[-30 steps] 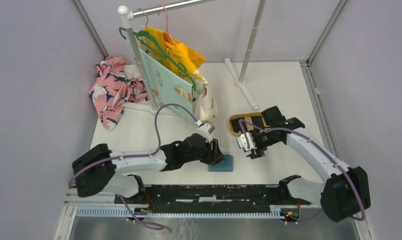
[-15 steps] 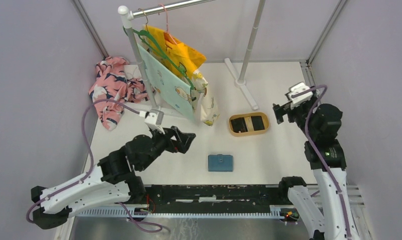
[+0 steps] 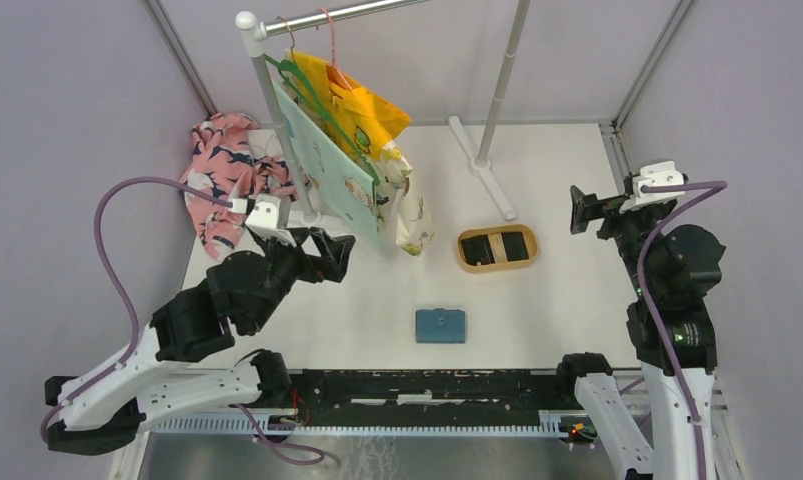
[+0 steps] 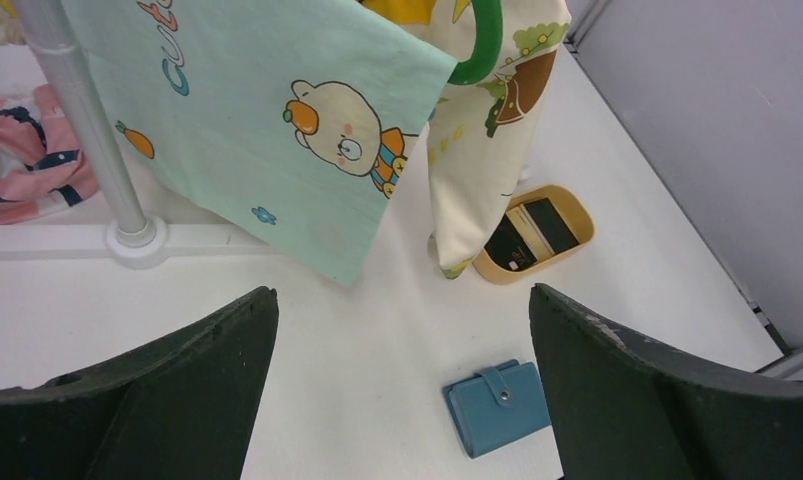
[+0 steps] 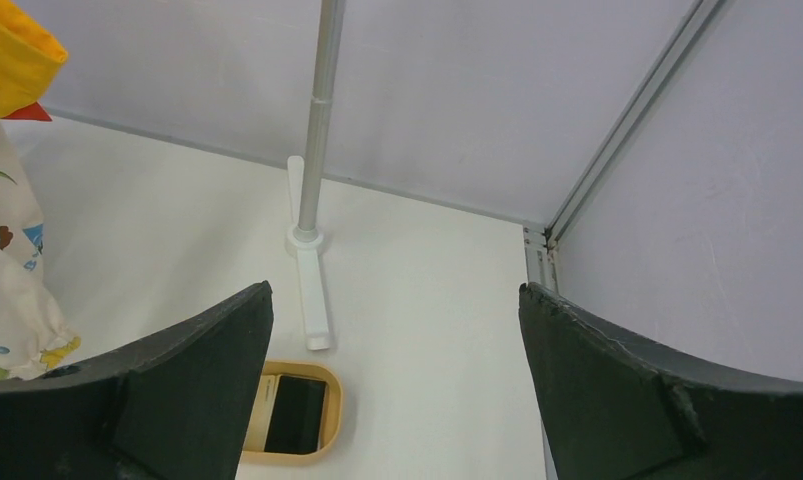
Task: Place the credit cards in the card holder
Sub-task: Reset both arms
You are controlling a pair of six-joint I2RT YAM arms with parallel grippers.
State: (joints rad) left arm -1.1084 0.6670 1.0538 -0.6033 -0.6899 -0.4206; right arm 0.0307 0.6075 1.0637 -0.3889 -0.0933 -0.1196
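The teal-blue card holder (image 3: 441, 326) lies folded shut, snap tab fastened, flat on the white table; the left wrist view shows the card holder (image 4: 499, 405) low between my fingers. Two dark credit cards (image 3: 515, 245) rest side by side in a tan oval tray (image 3: 497, 268), seen as credit cards (image 4: 550, 222) in the tray (image 4: 577, 238) from the left wrist. My left gripper (image 3: 332, 252) (image 4: 402, 295) hangs open and empty, raised left of the holder. My right gripper (image 3: 582, 210) (image 5: 396, 290) is open and empty, high at the right, with one card (image 5: 295, 412) and the tray (image 5: 332, 425) below it.
A clothes rack (image 3: 277, 110) holds hanging garments (image 3: 342, 170) at the back left, the hems drooping near the tray. Pink floral cloth (image 3: 222, 180) lies at the far left. The rack's second pole and foot (image 3: 487, 170) stand behind the tray. Walls enclose three sides.
Both arms have pulled back and risen, the left away from the card holder, the right away from the tray. Both grippers have opened wide. The holder and cards have stayed put.
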